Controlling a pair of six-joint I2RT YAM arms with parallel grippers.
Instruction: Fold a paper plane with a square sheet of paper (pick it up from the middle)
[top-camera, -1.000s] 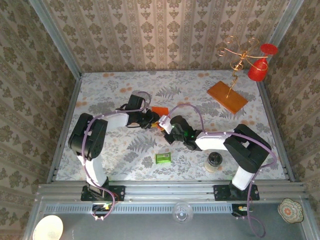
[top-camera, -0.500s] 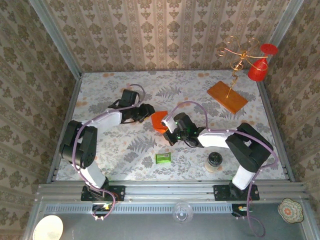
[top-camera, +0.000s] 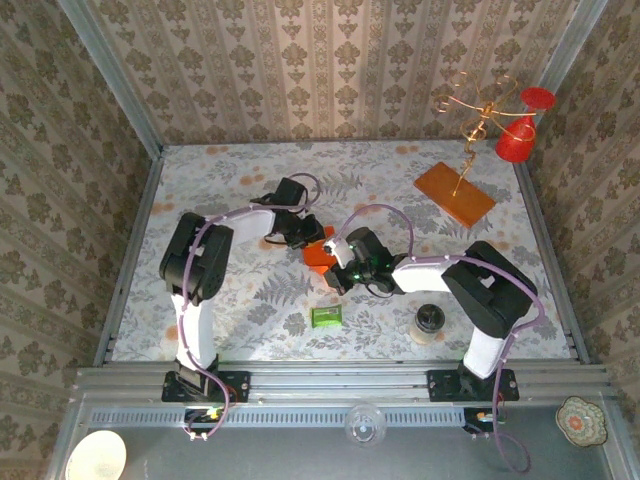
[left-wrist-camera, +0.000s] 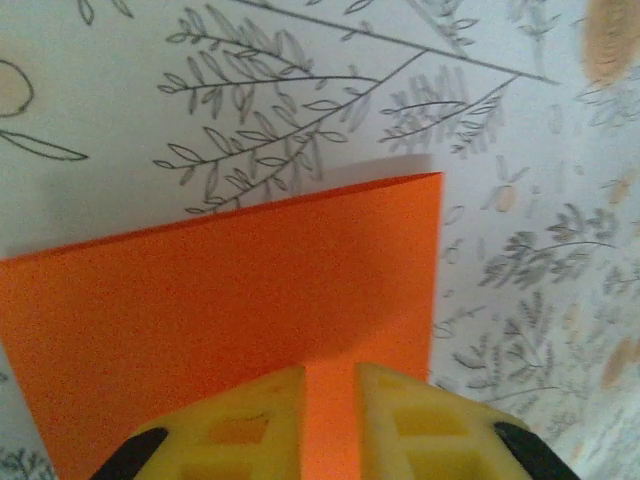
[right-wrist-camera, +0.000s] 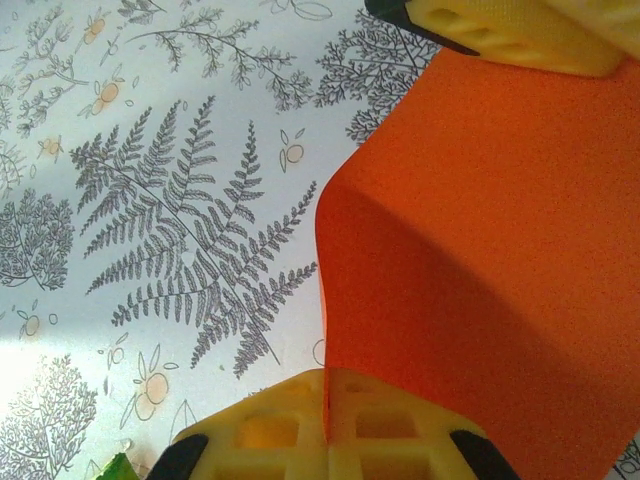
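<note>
The square sheet of paper (top-camera: 318, 256) spans between both arms at mid-table (top-camera: 250, 190): the right gripper (right-wrist-camera: 325, 400) is clamped on one edge, while the left gripper (left-wrist-camera: 330, 385) sits narrowly parted over the opposite edge, its grip uncertain.

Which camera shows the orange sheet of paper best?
Left wrist: the square sheet of paper spreads wide, with one corner and two edges clear. Right wrist shows it bent into a curve; top external shows it as a small orange patch.
</note>
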